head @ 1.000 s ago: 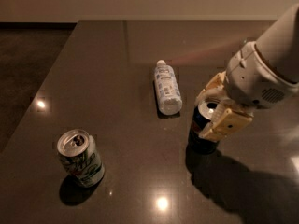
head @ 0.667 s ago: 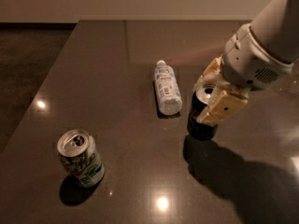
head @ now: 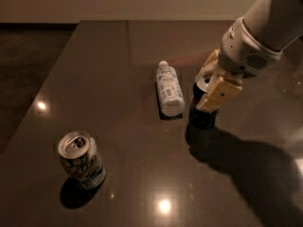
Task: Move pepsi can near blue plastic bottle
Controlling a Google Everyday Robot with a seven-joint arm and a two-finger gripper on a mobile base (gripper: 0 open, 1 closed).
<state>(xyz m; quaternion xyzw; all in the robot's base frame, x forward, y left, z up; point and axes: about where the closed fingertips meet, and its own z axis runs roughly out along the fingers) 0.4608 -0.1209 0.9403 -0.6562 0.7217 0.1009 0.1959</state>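
The pepsi can (head: pixel 202 115) is held upright a little above the dark table, just right of the blue plastic bottle (head: pixel 169 89), with a small gap between them. The bottle lies on its side, white cap pointing away from me. My gripper (head: pixel 211 86) comes down from the upper right, and its cream fingers (head: pixel 221 92) sit around the can's upper half, shut on it. Only the can's dark lower body and part of its silver top show.
A white-and-green can (head: pixel 81 159) stands at the front left of the table (head: pixel 104 56). The table's left edge runs diagonally toward the floor. My arm's shadow covers the front right.
My gripper has carried the pepsi can a little up and to the left, closer to the bottle. The bottle and the white-and-green can have not moved.
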